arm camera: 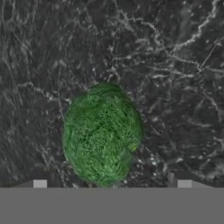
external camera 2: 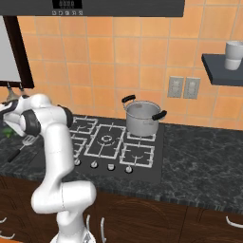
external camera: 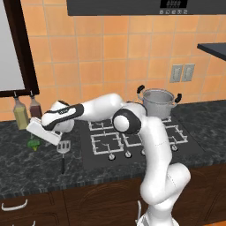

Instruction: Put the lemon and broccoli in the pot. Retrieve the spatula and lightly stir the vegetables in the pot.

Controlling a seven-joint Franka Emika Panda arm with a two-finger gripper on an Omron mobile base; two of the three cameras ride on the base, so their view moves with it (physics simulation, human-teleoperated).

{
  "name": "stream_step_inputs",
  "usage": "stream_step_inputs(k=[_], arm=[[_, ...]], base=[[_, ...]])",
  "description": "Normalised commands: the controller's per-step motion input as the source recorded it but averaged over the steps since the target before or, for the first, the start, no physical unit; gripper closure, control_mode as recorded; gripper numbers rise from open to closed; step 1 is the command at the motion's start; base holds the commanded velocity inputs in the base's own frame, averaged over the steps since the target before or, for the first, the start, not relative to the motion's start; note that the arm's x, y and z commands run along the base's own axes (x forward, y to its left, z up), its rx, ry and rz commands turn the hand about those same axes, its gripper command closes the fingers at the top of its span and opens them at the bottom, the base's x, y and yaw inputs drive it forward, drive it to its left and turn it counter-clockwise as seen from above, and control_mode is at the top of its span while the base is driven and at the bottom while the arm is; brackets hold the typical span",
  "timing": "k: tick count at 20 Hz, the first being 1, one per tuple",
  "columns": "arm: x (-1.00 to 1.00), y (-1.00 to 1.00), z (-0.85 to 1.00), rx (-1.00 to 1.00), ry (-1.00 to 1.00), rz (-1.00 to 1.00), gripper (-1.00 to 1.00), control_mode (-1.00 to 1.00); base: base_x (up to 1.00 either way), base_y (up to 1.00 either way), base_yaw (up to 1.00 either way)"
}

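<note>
The broccoli [arm camera: 101, 133], a bushy green floret, lies on the dark counter directly below my hand, between the two fingertips [arm camera: 39, 183]. My gripper [arm camera: 111, 183] hangs open just above it and holds nothing. From the left base view, the broccoli shows just below the hand [external camera: 44, 129], at the far left of the counter. The spatula [external camera: 64, 148] lies just right of it, slotted head towards the wall and black handle towards the counter's front. The steel pot [external camera: 157, 102] stands on the back right burner, far from the hand. The lemon is out of view.
Two bottles [external camera: 20, 113] stand against the wall behind the hand. The black cooktop [external camera: 137, 140] with its grates and front knobs lies between hand and pot. A wall shelf [external camera 2: 223, 66] carries a white cup at the upper right. The counter's front edge is close by.
</note>
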Motion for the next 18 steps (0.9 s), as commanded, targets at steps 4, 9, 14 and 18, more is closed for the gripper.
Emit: stream_step_inputs(k=[4,9,14,18], arm=[[0.26,0.19,-0.21,-0.01,0.05,-0.16,-1.00,-1.00],[0.11,0.00,-0.27,0.00,0.01,-0.12,1.00,-1.00],[-0.21,-0.03,-0.11,0.00,-0.01,-0.12,1.00,-1.00],[-0.32,-0.67,0.06,0.01,-0.23,0.01,1.00,-1.00]], base=[[0.00,0.00,0.00],[0.00,0.00,0.00],[0.00,0.00,0.00],[0.00,0.00,0.00]])
